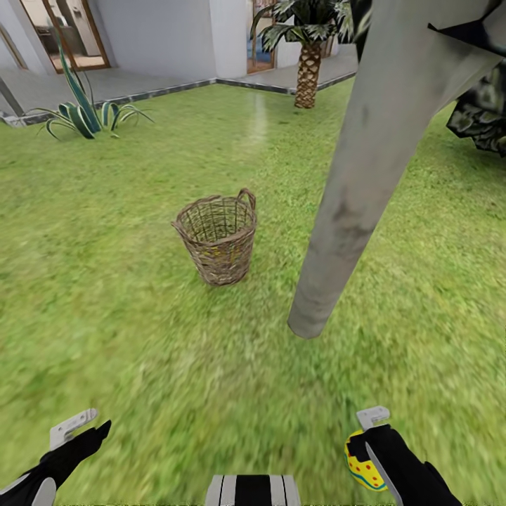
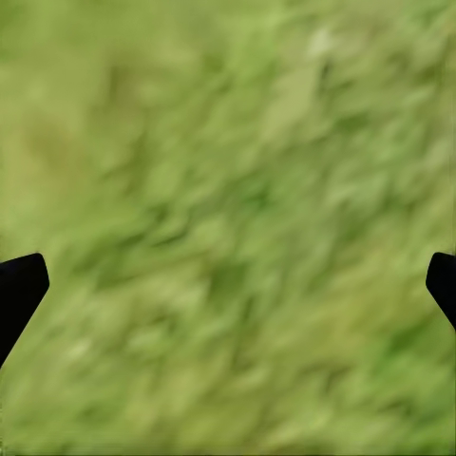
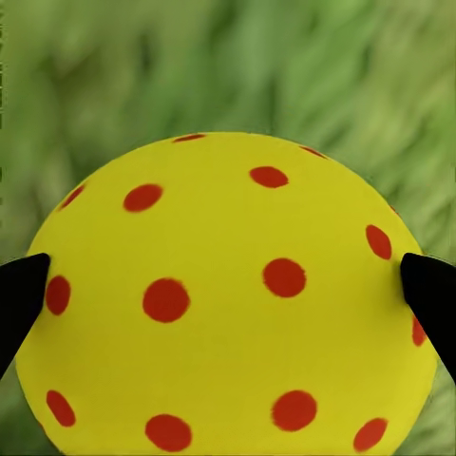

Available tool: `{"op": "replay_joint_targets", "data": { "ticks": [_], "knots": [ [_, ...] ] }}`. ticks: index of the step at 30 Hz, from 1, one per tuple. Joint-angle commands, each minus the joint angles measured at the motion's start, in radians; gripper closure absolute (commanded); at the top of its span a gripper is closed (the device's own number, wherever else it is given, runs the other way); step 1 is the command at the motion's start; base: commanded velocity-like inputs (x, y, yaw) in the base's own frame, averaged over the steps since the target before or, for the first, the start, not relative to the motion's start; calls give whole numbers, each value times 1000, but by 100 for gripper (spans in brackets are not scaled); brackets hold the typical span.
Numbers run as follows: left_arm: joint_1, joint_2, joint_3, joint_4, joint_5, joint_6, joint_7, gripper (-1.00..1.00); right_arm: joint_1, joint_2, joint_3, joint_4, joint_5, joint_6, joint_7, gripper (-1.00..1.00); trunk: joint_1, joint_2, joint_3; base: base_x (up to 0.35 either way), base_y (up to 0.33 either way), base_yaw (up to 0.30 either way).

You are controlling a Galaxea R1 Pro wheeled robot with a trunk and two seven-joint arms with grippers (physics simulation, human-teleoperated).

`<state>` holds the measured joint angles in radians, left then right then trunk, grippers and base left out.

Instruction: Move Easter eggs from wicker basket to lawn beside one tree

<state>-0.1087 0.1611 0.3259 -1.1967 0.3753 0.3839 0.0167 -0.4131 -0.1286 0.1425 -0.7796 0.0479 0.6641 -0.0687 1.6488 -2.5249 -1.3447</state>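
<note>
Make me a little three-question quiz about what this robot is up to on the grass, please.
1. True or false: the right pincer is shut on a yellow egg with red dots.
2. Which stands nearer the pale tree trunk? A) the wicker basket B) the palm C) the spiky striped plant
3. Fill in: the left pincer is open, with only ____ between its tips.

Key: 1 true; 2 A; 3 grass.
</note>
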Motion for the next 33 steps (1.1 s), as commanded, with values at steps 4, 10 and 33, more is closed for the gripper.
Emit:
{"op": "replay_joint_targets", "data": {
  "ticks": [4,10,33],
  "knots": [
    [0,0,1,-1,10,6,2,-100,0,1,5,-1,5,6,-2,100,2,-1,-16,0,0,0],
    [0,0,1,-1,10,6,2,-100,0,1,5,-1,5,6,-2,100,4,-3,-40,0,0,0],
    [0,1,1,-2,11,6,0,-100,-1,4,6,-3,6,6,-2,100,6,-3,-51,185,0,0]
  ]
}}
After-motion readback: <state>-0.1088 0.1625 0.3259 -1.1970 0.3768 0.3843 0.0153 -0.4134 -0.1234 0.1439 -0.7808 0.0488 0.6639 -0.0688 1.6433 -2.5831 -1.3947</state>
